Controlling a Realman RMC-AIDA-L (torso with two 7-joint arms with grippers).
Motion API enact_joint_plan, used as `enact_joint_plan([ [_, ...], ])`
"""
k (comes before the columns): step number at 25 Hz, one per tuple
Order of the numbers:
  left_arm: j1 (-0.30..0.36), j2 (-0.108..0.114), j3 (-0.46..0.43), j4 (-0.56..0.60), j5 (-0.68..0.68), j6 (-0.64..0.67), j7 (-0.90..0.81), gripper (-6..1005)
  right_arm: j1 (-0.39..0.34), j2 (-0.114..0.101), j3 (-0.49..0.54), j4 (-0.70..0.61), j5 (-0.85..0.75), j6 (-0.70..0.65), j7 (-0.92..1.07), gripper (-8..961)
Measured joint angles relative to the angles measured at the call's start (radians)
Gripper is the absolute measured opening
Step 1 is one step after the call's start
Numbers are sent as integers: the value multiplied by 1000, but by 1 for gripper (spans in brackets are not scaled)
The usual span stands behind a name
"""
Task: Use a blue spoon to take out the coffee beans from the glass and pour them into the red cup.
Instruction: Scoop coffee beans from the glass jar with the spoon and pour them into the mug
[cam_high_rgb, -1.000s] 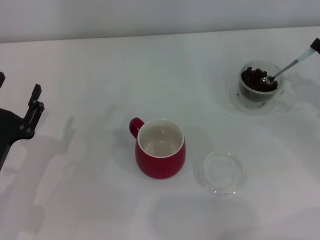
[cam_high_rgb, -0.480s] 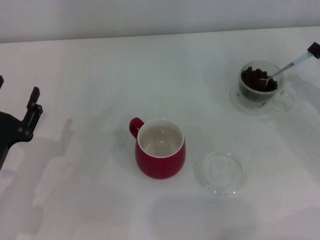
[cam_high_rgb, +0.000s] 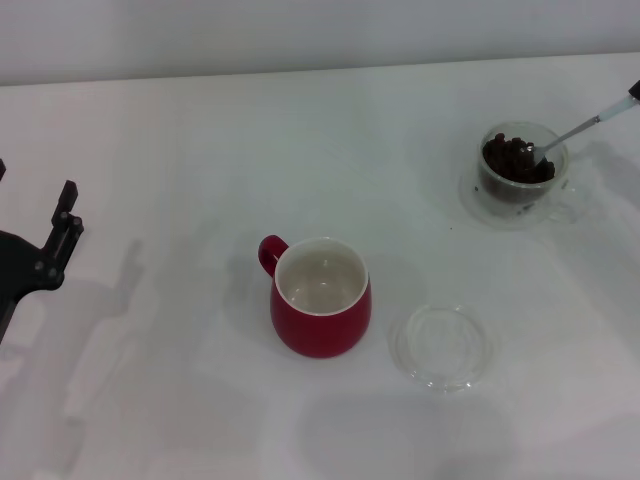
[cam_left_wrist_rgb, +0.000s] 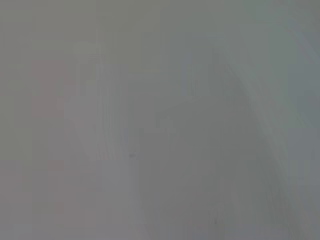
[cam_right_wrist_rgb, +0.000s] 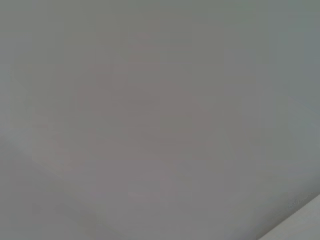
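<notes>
The red cup (cam_high_rgb: 320, 297) stands mid-table, its white inside bare and its handle pointing to the back left. At the far right is the glass (cam_high_rgb: 522, 172) on its clear saucer base, holding a heap of coffee beans (cam_high_rgb: 512, 157). The blue spoon (cam_high_rgb: 572, 131) leans out of the glass with its metal bowl among the beans. Its handle runs off the right edge, where a dark tip of my right gripper (cam_high_rgb: 634, 90) holds it. My left gripper (cam_high_rgb: 34, 178) hovers open at the left edge, far from the cup. Both wrist views show only blank pale surface.
A flat shallow clear glass dish (cam_high_rgb: 441, 346) lies just right of the red cup, toward the front. The white table (cam_high_rgb: 200, 150) ends at a pale wall along the back.
The right gripper's tip has slid further toward the right edge, and the spoon's bowl has shifted slightly in the beans. The left gripper has drifted a little left and down.
</notes>
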Motion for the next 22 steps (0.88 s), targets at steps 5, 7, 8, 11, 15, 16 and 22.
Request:
enact_joint_plan([
  [5,2,0,0,0,0,0,0,671,-4,-9,1,2,8,-5,7,144],
  [7,3,0,0,0,0,0,0,671,-6,-12,2,4,8,-7,19,144],
  [8,3,0,0,0,0,0,0,671,-7,-12,3,4,8,-10,29,144],
  [11,3,0,0,0,0,0,0,670,-10,-14,3,4,8,-12,59,144],
  [15,3,0,-1,0,0,0,0,671,-11,-15,3,4,8,-15,89,144],
  [16,3,0,-1,0,0,0,0,671,-11,-16,4,4,8,-17,98,144],
  [22,3,1,-2,0,0,0,0,671,-14,-14,29,6,18,-11,147,144],
])
